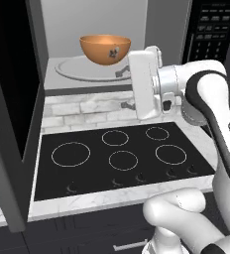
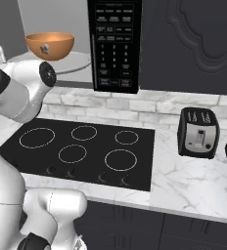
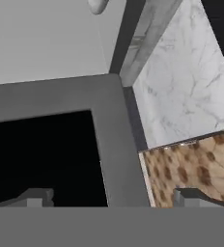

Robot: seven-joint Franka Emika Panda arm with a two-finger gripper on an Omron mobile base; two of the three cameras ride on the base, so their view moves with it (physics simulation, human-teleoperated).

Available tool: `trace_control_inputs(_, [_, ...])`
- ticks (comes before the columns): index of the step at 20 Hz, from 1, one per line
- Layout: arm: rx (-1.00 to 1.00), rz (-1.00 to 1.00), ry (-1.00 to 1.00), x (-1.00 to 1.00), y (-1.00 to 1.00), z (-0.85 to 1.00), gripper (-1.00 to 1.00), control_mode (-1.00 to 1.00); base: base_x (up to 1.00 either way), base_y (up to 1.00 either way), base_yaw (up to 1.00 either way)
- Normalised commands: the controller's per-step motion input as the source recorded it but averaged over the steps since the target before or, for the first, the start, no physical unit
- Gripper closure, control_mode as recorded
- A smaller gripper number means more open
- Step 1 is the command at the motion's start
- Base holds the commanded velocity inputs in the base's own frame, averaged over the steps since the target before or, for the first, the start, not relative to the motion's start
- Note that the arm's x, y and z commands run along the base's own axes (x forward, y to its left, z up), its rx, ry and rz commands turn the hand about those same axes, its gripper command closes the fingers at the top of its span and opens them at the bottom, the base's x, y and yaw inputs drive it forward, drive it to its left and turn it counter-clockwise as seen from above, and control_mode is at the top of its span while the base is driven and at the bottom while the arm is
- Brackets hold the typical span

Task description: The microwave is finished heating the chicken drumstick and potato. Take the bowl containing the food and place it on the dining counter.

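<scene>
**Bowl sits in open microwave**

The glossy orange-brown round bowl [image 1: 105, 48] rests on the white turntable [image 1: 82, 71] inside the grey-walled microwave [image 2: 114, 44], above the black glass cooktop [image 1: 118, 156]. The white arm's jaws stand wide apart, empty, well out in front of the microwave.

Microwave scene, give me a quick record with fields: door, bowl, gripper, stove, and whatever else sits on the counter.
microwave door: open, swung out to the left
bowl: orange-brown bowl on the white turntable inside the microwave
bowl contents: cannot tell from these angles
gripper: open, holding nothing, in front of the microwave opening, right of the bowl, not touching it
stove: black cooktop below the microwave, nothing on its rings
counter: black toaster on the marble right of the cooktop
</scene>
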Motion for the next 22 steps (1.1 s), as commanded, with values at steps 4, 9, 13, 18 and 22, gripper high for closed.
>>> trace_control_inputs(4, [-0.15,-0.40,0.03,0.31,-1.00,0.21,-1.00,-1.00,0.00,0.00,0.00])
trace_control_inputs(9, [-0.19,-0.36,0.01,0.36,-1.00,0.22,-1.00,-1.00,0.00,0.00,0.00])
trace_control_inputs(13, [-0.18,-0.09,-0.11,0.27,-0.58,0.23,-1.00,-1.00,0.00,0.00,0.00])
trace_control_inputs(18, [0.00,0.01,-0.06,0.32,-0.12,0.08,-1.00,-1.00,0.00,0.00,0.00])
trace_control_inputs(22, [0.00,0.00,0.02,0.69,0.14,0.00,-1.00,-1.00,0.00,0.00,0.00])
